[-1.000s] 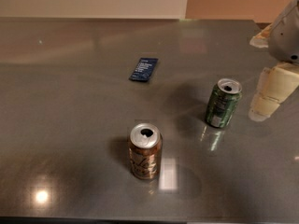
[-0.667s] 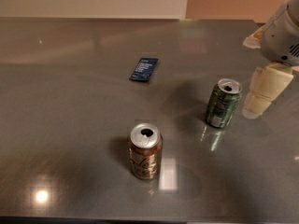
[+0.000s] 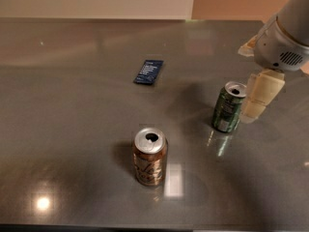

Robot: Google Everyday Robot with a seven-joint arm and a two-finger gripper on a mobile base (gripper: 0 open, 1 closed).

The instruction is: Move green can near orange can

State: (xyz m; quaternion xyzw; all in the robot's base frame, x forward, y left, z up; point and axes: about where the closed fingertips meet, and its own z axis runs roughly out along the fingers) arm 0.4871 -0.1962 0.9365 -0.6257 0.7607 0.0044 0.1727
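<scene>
Compared with one second ago, the gripper (image 3: pixel 260 94) has shifted a little to the left, closing on the green can (image 3: pixel 227 108); both cans and the small dark packet lie where they did before. The gripper, pale cream below a white rounded wrist housing, enters from the upper right edge and hangs just beside the right flank of the green can, its lower end well above the table (image 3: pixel 72 129). Contact with the can cannot be confirmed. Whether the gripper is released or clenched cannot be told from this view; it grasps nothing visible.

The green can stands upright on the right part of the grey, glossy table, its silver top opened and a pale label patch facing the camera. The orange can (image 3: pixel 150 157) stands upright nearer the front edge, left of the green can and well apart from it, also with an opened silver top and pale script on its side. A flat dark blue packet (image 3: pixel 148 72) lies further back, left of centre, apart from both cans.
</scene>
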